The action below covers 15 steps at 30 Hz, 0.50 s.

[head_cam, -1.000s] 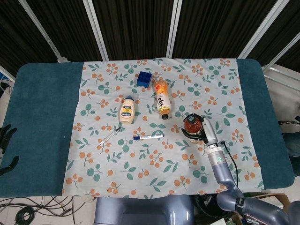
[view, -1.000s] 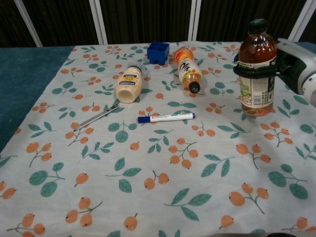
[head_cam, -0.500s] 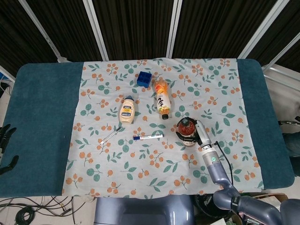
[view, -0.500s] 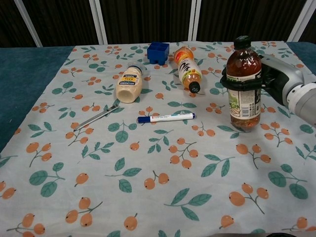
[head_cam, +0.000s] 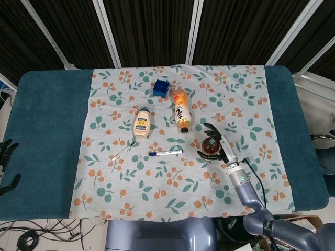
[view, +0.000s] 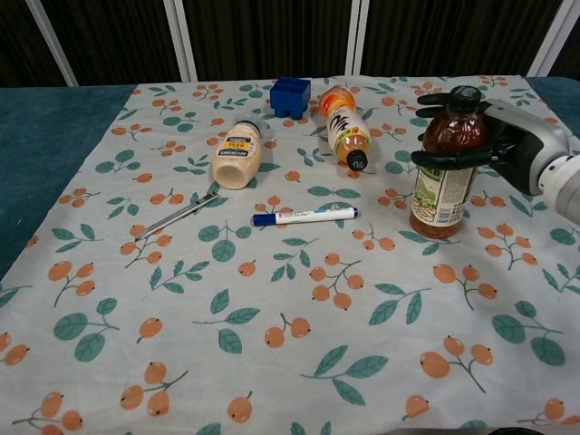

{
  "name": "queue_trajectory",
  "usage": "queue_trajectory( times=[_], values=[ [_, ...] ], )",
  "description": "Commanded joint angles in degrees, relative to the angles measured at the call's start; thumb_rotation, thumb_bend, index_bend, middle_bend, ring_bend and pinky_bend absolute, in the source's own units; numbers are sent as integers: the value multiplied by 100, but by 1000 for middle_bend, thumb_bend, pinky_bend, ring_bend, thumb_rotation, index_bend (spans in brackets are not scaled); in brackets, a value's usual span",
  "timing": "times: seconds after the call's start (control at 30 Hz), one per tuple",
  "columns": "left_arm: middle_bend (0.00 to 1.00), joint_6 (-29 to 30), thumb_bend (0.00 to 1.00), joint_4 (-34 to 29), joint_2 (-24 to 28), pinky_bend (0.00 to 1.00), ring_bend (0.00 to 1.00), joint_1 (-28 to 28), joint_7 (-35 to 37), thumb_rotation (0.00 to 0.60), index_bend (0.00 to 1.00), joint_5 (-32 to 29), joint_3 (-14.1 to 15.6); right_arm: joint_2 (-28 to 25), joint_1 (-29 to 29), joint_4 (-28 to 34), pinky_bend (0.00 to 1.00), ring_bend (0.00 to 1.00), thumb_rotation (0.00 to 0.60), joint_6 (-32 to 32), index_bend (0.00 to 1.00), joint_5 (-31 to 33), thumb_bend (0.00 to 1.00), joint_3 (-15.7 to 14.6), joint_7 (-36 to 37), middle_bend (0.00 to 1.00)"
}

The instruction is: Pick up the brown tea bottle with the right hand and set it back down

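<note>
Basically the brown tea bottle [view: 445, 168] stood upright on the floral cloth [view: 272, 299] again, right hand [view: 494, 136] fingers spread loosely around it, only pulling away left.

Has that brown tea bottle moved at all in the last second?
Yes. In the chest view the brown tea bottle has shifted left, toward the blue marker, and come down; it now stands slightly tilted on the cloth.
</note>
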State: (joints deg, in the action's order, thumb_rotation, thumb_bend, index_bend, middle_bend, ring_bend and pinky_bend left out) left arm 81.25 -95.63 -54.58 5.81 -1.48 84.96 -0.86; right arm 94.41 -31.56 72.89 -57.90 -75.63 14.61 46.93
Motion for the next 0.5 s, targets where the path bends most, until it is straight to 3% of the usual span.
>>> queue_trajectory(
  times=[0.03, 0.27, 0.5],
  values=[
    [0, -6, 370, 1, 1, 126, 6, 1, -2, 600, 77, -3, 3, -82, 50, 82, 132, 136, 600, -68, 96, -43, 116, -1, 60, 39],
    [0, 1, 370, -4, 11, 126, 5, -2, 9, 600, 77, -3, 2, -597, 298, 549, 132, 135, 600, -610, 92, -319, 108, 67, 179, 42],
    [0, 14, 370, -19, 9, 126, 5, -3, 7, 600, 77, 28, 10, -1679, 733, 1341, 132, 135, 600, -1161, 85, -734, 109, -107, -160, 51]
  ],
)
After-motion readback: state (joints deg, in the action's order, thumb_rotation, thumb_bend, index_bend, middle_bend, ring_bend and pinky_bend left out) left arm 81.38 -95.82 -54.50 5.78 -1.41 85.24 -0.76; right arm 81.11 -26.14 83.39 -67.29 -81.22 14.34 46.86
